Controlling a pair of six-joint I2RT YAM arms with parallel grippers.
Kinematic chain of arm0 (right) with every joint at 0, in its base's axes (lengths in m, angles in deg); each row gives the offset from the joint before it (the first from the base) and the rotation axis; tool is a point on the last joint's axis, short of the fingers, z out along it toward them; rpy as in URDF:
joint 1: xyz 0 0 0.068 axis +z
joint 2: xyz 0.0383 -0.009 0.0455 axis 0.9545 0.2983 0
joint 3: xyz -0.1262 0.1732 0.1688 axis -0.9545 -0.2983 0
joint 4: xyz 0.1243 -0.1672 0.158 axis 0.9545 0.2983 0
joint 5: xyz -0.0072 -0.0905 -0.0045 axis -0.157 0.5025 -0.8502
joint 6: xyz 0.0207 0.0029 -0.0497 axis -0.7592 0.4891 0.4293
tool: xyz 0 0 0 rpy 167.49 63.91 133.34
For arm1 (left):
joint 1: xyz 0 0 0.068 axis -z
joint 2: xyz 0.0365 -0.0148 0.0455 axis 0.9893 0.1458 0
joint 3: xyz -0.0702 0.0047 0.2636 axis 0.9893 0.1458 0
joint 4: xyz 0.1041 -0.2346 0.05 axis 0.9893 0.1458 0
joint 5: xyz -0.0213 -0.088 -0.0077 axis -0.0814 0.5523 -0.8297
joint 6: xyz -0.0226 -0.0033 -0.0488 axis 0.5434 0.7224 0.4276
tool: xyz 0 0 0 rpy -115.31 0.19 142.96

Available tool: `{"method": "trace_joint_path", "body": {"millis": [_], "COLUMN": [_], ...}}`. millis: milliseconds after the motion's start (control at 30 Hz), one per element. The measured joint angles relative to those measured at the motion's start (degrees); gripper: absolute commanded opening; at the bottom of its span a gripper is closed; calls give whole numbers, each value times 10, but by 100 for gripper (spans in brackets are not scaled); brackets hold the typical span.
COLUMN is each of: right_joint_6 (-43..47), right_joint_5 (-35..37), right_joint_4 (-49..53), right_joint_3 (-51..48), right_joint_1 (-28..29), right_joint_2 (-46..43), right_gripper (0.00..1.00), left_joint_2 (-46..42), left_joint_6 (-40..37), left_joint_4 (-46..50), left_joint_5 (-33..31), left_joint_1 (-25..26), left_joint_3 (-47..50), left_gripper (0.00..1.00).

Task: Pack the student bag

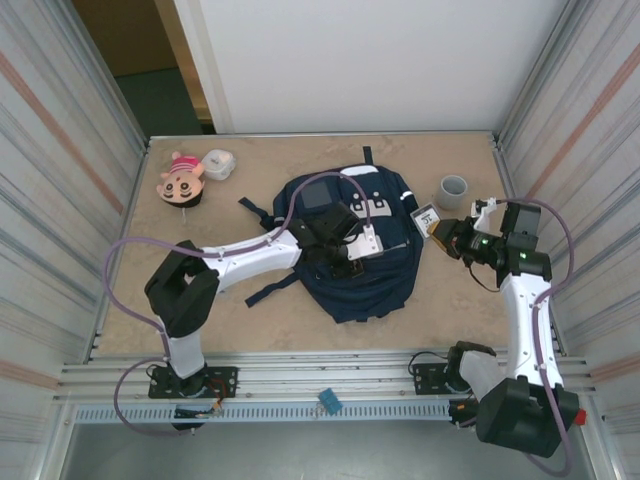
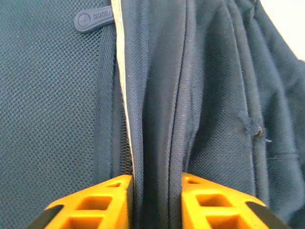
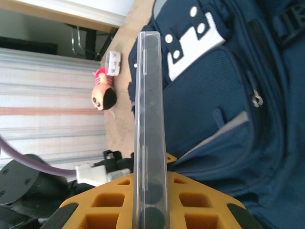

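- The bag [image 1: 352,262] is lying flat in the middle of the bench [image 1: 440,320], with its top pointing to 12 o'clock.
- The left arm [image 1: 250,258] is reaching over the bag from 9 o'clock.
- The left jaws are sitting right on the bag. Close up, the two orange fingers [image 2: 95,205] are squeezing a fold of the blue cloth between them, so they are almost shut on it.
- A thin white stripe [image 2: 125,95] is running along the cloth just beside that fold.
- The right jaws are hanging just off the bag's edge at 3 o'clock.
- The right jaws are pinching a clear plastic case [image 3: 150,95] tight. The case is standing up on its thin edge between the orange fingers [image 3: 205,205].
- A little doll [image 1: 182,178] with a pink top is lying at 10 o'clock from the bag, well apart from it.
- A small white thing [image 1: 219,163] is sitting just beside the doll.
- A grey cup [image 1: 453,191] is standing at 2 o'clock from the bag, near the right jaws.
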Motion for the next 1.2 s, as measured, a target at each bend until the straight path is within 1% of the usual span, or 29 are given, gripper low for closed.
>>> {"method": "trace_joint_path", "body": {"millis": [33,100,233,300,433,500,533,633,733,833,867,967,1067,1200], "right_joint_6": [0,0,2,6,16,12,5,-35,-106,-183,-207,-261,-302,-334], "right_joint_5": [6,17,40,58,71,70,68,63,72,106,122,167,203,247], "right_joint_4": [7,18,45,71,113,120,117,79,2,-105,-143,-245,-344,-452], "right_joint_3": [0,0,0,2,6,3,-2,-44,-105,-163,-178,-202,-203,-202], "right_joint_1": [-5,-17,-47,-54,-55,-43,-33,33,119,206,234,294,332,361], "right_joint_2": [-4,-14,-44,-60,-80,-92,-98,-122,-133,-120,-109,-62,7,108], "right_gripper": [13,13,13,13,14,15,15,16,16,17,18,18,17,18], "left_joint_2": [-7,-23,-62,-78,-91,-93,-93,-93,-93,-93,-92,-89,-89,-89], "left_joint_6": [8,24,70,103,170,197,206,225,238,251,254,266,273,280], "left_joint_4": [-4,-10,-13,-20,-33,-41,-42,-42,-43,-43,-44,-48,-54,-56], "left_joint_5": [-7,-14,-13,-3,35,49,54,65,73,80,82,90,95,101], "left_joint_1": [-1,-4,-16,-31,-68,-83,-88,-96,-98,-101,-102,-104,-106,-108], "left_joint_3": [0,0,-3,-8,-20,-25,-28,-38,-47,-53,-55,-61,-61,-63], "left_gripper": [6,2,1,0,0,0,0,0,0,0,0,0,0,0]}}
